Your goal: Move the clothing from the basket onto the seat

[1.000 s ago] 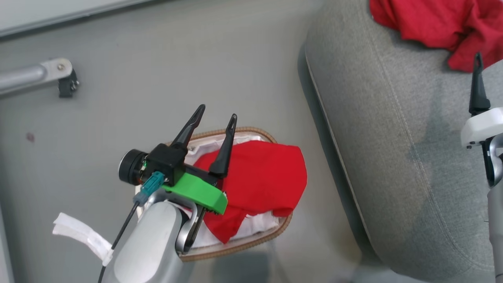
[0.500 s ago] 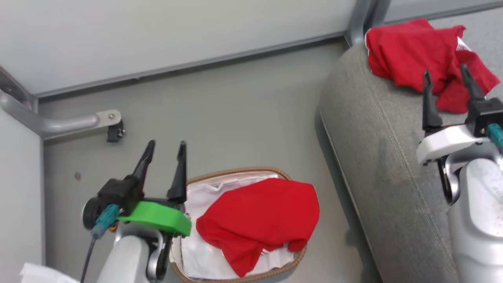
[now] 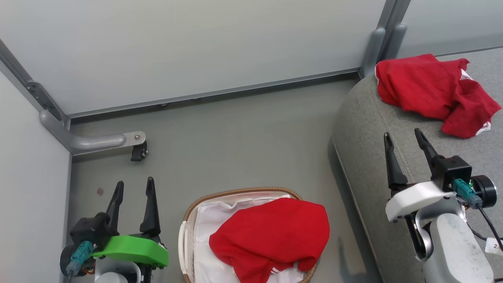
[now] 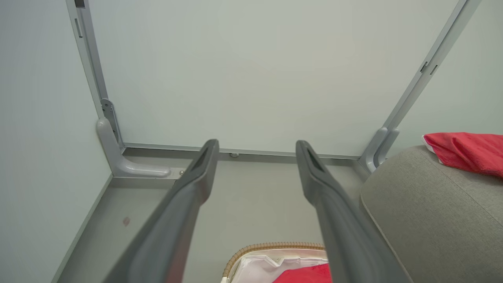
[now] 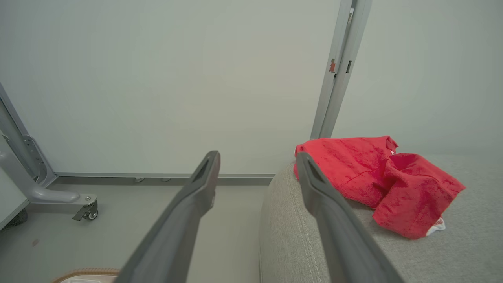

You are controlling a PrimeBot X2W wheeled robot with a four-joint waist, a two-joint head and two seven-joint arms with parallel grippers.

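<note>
Left gripper [image 3: 134, 181]: two long dark tapered fingers [image 3: 151, 212], black block [image 3: 92, 232] and teal plug [image 3: 78, 253] just left of green bracket [image 3: 133, 249]. Right gripper [image 3: 402, 133], far right of green bracket: white bracket [image 3: 416, 194], second teal plug [image 3: 463, 188], black cable [image 3: 491, 228], round black lens barrel [image 3: 482, 190], pale silver forearm [image 3: 458, 251].

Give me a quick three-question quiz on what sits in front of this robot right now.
1. True or false: the basket holds no clothing.
2. How many red garments lie on the grey seat?
3. The left pincer and right pincer are: A) both open and empty; B) both shut on cloth; C) lifting the basket.
Key: 1 false, a red garment lies in it. 2 one, the crumpled red garment. 3 A.
</note>
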